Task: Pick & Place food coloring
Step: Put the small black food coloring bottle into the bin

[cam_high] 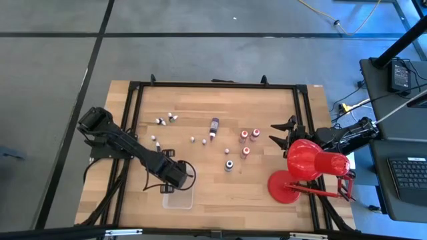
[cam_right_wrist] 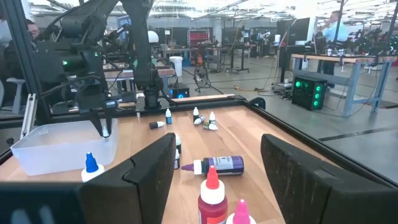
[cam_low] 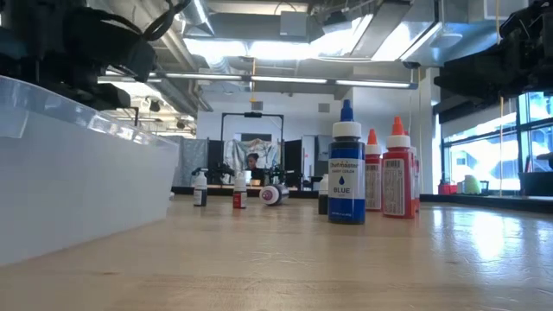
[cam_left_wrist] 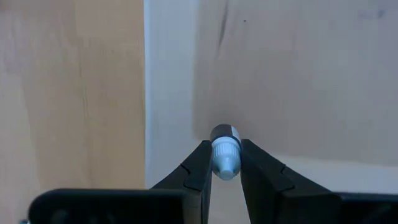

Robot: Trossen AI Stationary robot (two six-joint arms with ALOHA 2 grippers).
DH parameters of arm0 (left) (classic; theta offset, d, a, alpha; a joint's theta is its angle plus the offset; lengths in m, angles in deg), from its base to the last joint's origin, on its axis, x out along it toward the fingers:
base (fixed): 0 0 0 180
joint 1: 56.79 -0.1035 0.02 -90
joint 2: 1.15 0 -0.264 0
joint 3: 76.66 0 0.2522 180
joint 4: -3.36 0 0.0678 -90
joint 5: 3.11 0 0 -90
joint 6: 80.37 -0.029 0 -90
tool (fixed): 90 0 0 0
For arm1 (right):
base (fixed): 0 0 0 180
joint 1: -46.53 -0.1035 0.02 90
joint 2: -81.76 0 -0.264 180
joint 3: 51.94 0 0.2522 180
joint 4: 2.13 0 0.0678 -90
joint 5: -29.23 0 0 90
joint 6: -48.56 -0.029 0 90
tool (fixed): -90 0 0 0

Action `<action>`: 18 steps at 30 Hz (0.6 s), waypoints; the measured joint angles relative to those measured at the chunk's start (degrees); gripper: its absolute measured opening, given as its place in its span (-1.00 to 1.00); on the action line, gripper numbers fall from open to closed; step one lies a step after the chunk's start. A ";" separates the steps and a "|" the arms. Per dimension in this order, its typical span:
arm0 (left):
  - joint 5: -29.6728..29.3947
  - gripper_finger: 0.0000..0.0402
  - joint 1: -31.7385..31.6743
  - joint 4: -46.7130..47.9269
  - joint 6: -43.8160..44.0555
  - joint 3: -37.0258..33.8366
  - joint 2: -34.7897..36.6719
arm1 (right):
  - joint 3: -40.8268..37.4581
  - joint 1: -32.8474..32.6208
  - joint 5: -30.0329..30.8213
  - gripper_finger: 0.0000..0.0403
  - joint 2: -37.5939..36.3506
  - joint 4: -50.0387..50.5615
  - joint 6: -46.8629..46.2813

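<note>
My left gripper (cam_high: 175, 181) hangs over the clear plastic tray (cam_high: 179, 199) at the table's near side, shut on one tiny food coloring bottle (cam_left_wrist: 225, 152) with a white cap and a dark body. Other food coloring bottles are spread over the table's middle. A purple one (cam_high: 214, 127) lies on its side. Red ones (cam_high: 244, 137) and a blue one (cam_high: 229, 165) stand upright. Tiny ones (cam_high: 160, 121) sit toward the far left. My right gripper (cam_high: 280, 132) waits open at the right edge, level, touching nothing. My left gripper pinches the tiny bottle between its two fingers at the white cap end (cam_left_wrist: 225, 163). The dark body (cam_left_wrist: 225, 133) sticks out past the fingertips. The fingers point down from above. The bottle is lifted clear, over the tray's floor near one wall (cam_left_wrist: 168, 93).
A big red desk lamp (cam_high: 310, 163) stands at the table's right near corner, next to my right arm. A black frame (cam_high: 213, 85) runs around the wooden tabletop. In the low view the tray's wall (cam_low: 69, 190) fills the left, with blue (cam_low: 346, 173) and red (cam_low: 397, 173) bottles beyond it.
</note>
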 joint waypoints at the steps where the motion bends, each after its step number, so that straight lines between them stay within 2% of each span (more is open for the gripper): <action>1: -0.14 -0.66 0.00 -0.03 -0.32 0.00 0.00 | 0.01 0.00 0.00 0.19 0.00 -0.02 0.00; 9: -0.36 -0.52 0.00 -0.04 -3.67 0.00 0.00 | 0.00 0.00 0.00 0.18 0.00 -0.02 -0.01; 18: -0.32 -0.55 0.00 -0.04 -8.28 0.00 0.00 | 0.02 0.00 0.00 0.19 -0.01 0.00 -0.02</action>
